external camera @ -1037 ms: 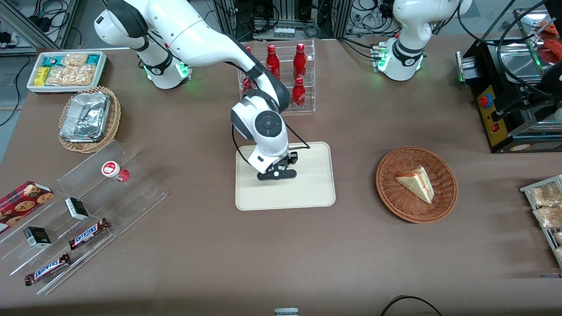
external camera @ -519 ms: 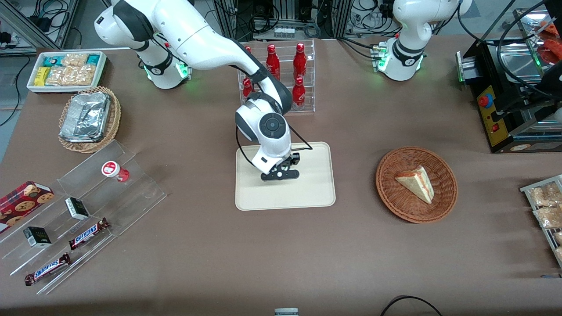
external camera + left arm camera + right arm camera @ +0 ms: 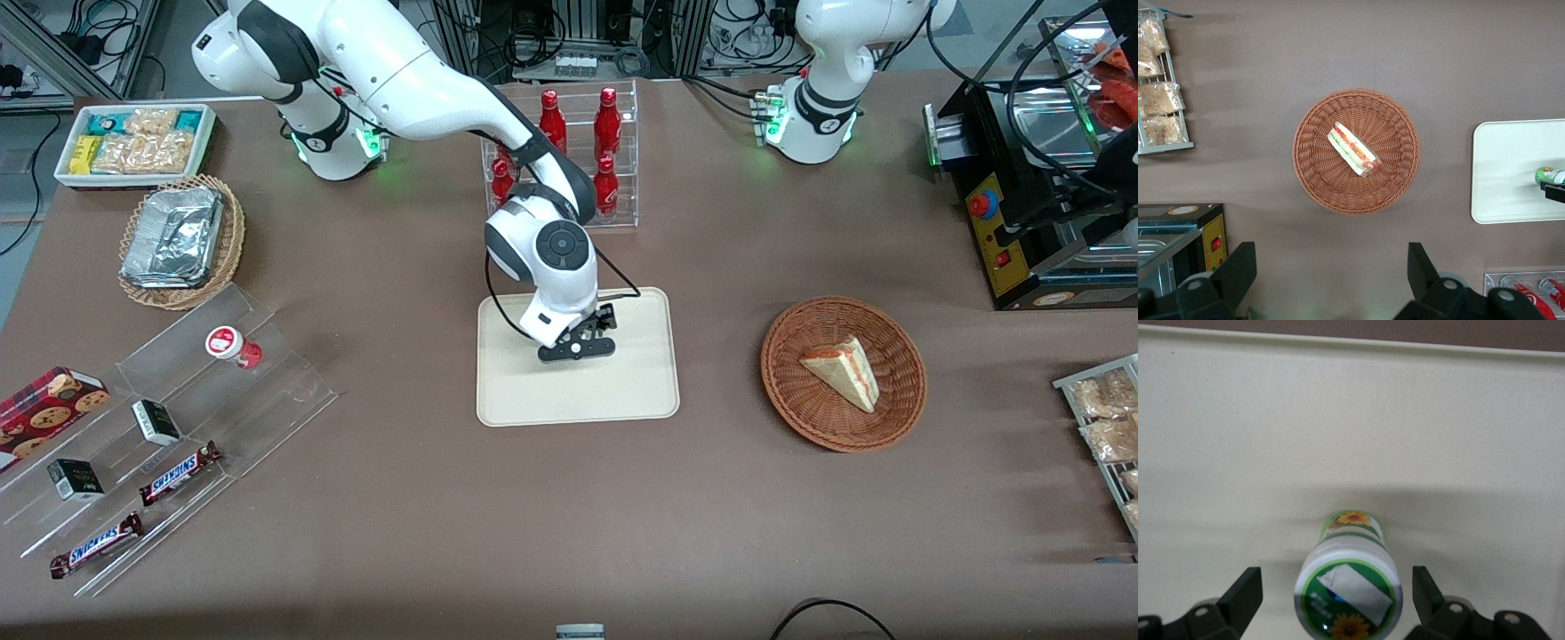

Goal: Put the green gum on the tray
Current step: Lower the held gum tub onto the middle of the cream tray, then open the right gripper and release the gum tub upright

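The small cylindrical green gum bottle with a white round lid point(image 3: 1347, 587) is seen standing on the large flat cream-coloured tray with a low raised rim point(image 3: 498, 404), near the middle of the desk. The two-finger hand point(image 3: 1338, 603) of the working arm is held just above the tray, and its fingers point(image 3: 1245, 590) are spread wide, with clear gaps on both sides of the bottle, so nothing is gripped. The placing step is judged to be at its end: the bottle appears released and resting on the tray floor. What remains is judged to be a straight lift of the hand, kept clear of the lid so that the bottle is not tipped, followed by a retreat from the tray.

In the front view the hand point(image 3: 578, 347) is seen over the tray, but the bottle is hidden beneath the wrist, so neither the bottle nor the finger spacing can be read there. The right wrist view supplies both: the lid, the green-and-yellow label and the open fingers. In the left wrist view only a sliver of the green bottle point(image 3: 1546, 175) is shown at the tray's edge of the picture, together with the round brown wicker basket holding a sandwich wedge point(image 3: 1357, 151), which lies toward the parked arm's end of the desk.
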You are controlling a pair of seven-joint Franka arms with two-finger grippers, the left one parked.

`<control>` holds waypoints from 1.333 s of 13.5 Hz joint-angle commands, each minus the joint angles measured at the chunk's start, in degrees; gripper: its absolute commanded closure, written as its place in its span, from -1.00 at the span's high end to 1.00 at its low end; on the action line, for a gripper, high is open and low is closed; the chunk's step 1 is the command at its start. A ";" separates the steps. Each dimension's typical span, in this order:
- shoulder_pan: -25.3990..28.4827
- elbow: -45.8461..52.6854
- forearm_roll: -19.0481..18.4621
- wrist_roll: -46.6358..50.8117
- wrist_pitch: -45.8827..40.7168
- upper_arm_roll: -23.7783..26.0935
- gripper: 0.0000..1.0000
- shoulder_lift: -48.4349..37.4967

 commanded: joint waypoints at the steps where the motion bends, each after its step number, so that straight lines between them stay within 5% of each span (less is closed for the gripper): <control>1: 0.33 1.54 -1.97 1.27 0.40 -0.40 1.00 1.05; 9: -0.29 1.45 -2.33 0.83 -2.05 -0.40 1.00 -1.41; 18: -0.81 1.28 -4.88 -1.54 -18.75 -0.40 1.00 -11.42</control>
